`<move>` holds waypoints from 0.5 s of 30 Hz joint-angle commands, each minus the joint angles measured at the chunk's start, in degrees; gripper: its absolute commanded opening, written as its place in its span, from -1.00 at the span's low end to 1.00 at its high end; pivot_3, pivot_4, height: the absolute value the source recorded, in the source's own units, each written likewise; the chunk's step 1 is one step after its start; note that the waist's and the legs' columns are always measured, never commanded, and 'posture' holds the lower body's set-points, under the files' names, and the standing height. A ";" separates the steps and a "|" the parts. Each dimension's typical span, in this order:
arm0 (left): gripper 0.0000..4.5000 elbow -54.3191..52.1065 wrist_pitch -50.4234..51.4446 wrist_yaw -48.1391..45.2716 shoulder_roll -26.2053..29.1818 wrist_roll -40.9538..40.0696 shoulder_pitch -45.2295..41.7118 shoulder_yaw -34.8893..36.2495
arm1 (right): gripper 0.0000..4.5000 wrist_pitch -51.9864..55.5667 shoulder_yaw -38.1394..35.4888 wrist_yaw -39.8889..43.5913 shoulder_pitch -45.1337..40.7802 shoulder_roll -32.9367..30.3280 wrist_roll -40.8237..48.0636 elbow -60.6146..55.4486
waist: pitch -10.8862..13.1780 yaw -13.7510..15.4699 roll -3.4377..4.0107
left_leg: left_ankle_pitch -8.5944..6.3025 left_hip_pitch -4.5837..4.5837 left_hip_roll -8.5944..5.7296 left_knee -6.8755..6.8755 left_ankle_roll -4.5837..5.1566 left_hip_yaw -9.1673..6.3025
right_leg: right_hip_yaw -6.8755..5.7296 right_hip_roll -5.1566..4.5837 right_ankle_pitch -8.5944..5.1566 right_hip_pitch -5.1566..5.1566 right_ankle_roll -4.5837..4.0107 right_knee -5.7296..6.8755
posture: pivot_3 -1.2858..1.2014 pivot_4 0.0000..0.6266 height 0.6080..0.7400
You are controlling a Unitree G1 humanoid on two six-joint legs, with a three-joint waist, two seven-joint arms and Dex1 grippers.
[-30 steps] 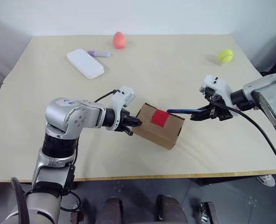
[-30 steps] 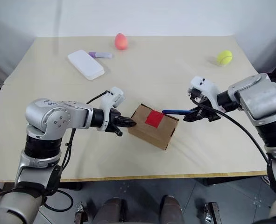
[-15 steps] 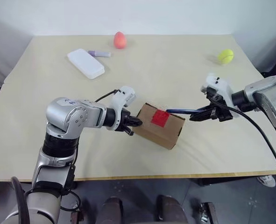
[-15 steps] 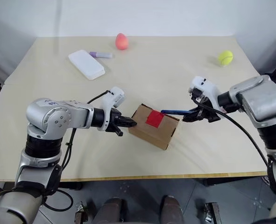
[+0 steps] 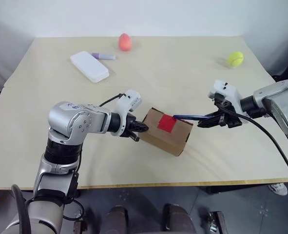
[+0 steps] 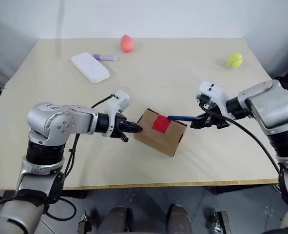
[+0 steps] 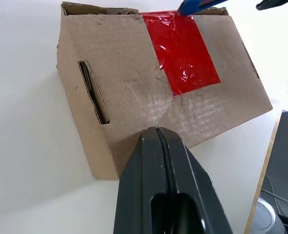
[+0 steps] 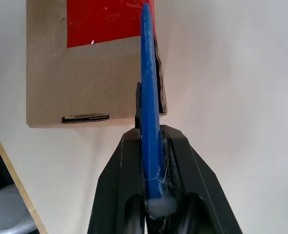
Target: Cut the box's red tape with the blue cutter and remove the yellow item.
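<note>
Right wrist view: blue cutter [image 8: 150, 97] tip toward red tape [image 8: 105, 19]

Right gripper [image 8: 152, 146]: both black fingers clamped on the blue cutter [image 8: 150, 92].
Cutter tip: at the edge of the red tape [image 8: 105, 19].
Box [image 8: 85, 78]: brown cardboard, closed, slot visible in its side.

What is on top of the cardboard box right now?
A patch of red tape lies across the box top, with the blue cutter tip at the tape's edge. The flaps are closed, so the inside is hidden.
</note>
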 commanded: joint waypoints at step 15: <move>-1.00 0.03 2.12 2.23 -0.61 2.15 2.41 -1.37 | -0.92 -2.56 3.10 1.18 -5.79 7.45 -3.20 3.77 | 0.00 -0.83 0.00 | 0.00 0.11 0.00 0.04 0.00 0.02 | 0.07 0.00 0.01 0.03 -0.01 0.16 | 0.03 -0.52 1.00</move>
